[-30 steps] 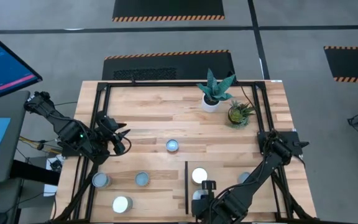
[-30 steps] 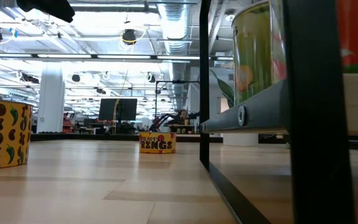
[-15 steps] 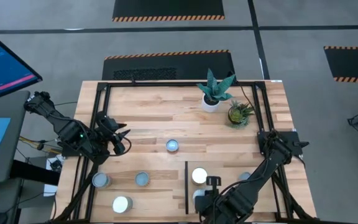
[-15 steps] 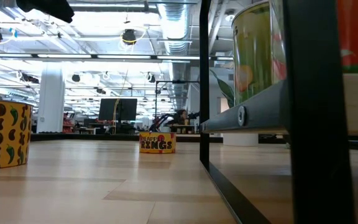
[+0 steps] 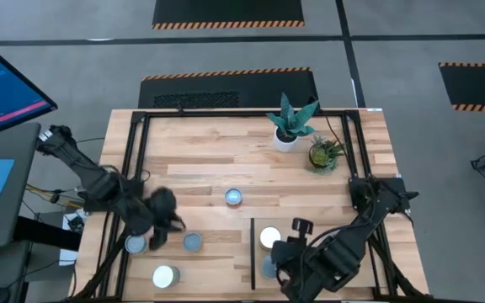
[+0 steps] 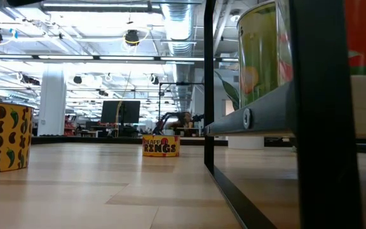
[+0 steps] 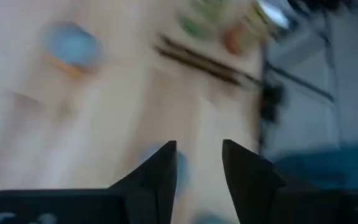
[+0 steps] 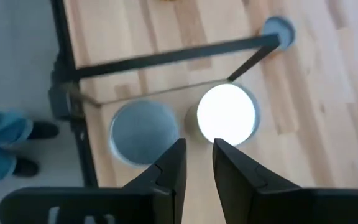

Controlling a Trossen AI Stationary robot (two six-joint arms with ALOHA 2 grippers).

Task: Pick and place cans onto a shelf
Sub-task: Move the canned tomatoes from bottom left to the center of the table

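Several cans stand upright on their bases. A blue-topped can (image 5: 234,197) is mid-table, and three cans (image 5: 192,242) (image 5: 135,245) (image 5: 165,276) are at the front left. On the shelf (image 5: 310,220) stand a white-topped can (image 5: 269,238) (image 8: 227,114) and a grey-topped can (image 5: 267,268) (image 8: 143,130). My left gripper (image 5: 161,229) (image 7: 199,163) is open and empty above the front-left cans, and it shows blurred. My right gripper (image 5: 293,250) (image 8: 198,155) is slightly open and empty, above the shelf just right of its two cans.
Two potted plants (image 5: 291,122) (image 5: 323,154) stand at the back right. A black frame (image 5: 133,151) runs round the tabletop. The shelf's black strip (image 5: 253,252) faces the front-left cans. The low view shows a pepper-print can (image 6: 2,137), a "Rings" can (image 6: 161,145) and the shelf's edge (image 6: 253,114).
My left gripper has swung fast from the table's left side toward the near edge and a little right, over the front-left cans. My right gripper has drawn back toward the table's right edge, away from the two cans on the shelf. The cans have stayed put.
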